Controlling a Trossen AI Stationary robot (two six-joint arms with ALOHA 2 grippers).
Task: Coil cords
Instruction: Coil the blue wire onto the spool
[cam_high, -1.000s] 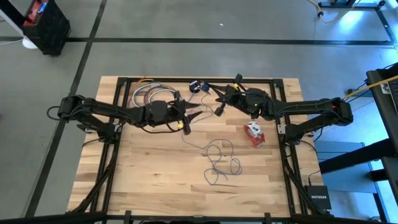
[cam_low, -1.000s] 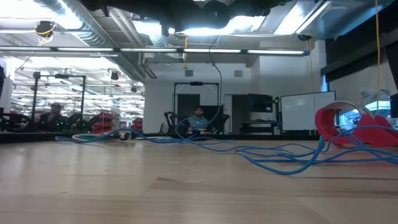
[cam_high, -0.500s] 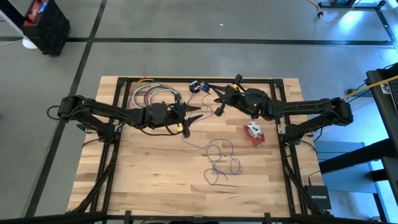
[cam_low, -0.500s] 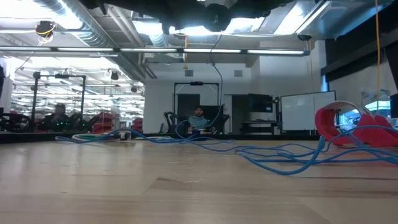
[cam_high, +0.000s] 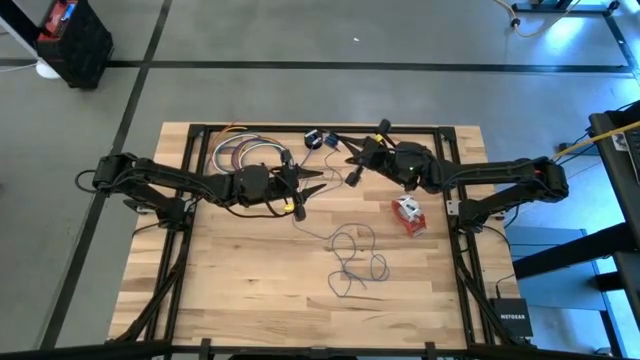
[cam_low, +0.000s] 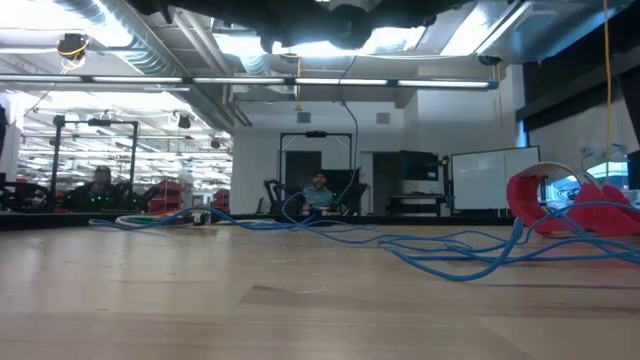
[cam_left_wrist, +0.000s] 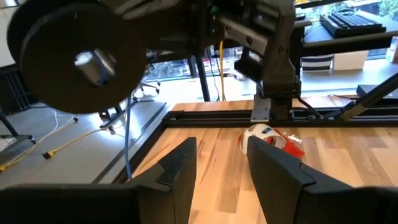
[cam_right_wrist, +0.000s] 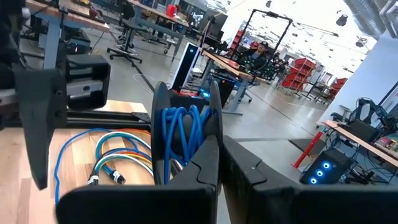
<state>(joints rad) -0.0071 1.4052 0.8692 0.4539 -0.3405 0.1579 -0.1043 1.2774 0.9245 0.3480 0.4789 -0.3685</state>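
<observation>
- The thin bluish-purple cord (cam_high: 352, 258) lies in loose loops on the table (cam_high: 240, 290), below and left of the red-and-white tape dispenser (cam_high: 408, 213). From the loops a strand runs up toward the left gripper (cam_high: 311, 180).
- The red-and-white tape dispenser lies on the table untouched, just below the right arm's forearm. The left wrist view shows it beyond the left fingers (cam_left_wrist: 180, 168).
- The left gripper hovers well left of the dispenser and beyond the loops. Its fingers are parted, with nothing between them in the wrist view. I judge it is held open so that it can take the strand once the turns are fed across.
- The right gripper (cam_high: 353, 160) is up and left of the dispenser, facing the left one, with its fingers closed. In its wrist view blue turns of cord (cam_right_wrist: 186, 134) show on a black spool; I judge the tips pinch its rim.
- Both arms reach in from the table's sides, stretched low and nearly level, so the grippers meet tip to tip beyond the loops.
- A separate bundle of coloured cables (cam_high: 243, 152) lies far left of the red-and-white dispenser, near the table's far edge.
- Most of the cord is uncoiled, so the job looks early.
</observation>
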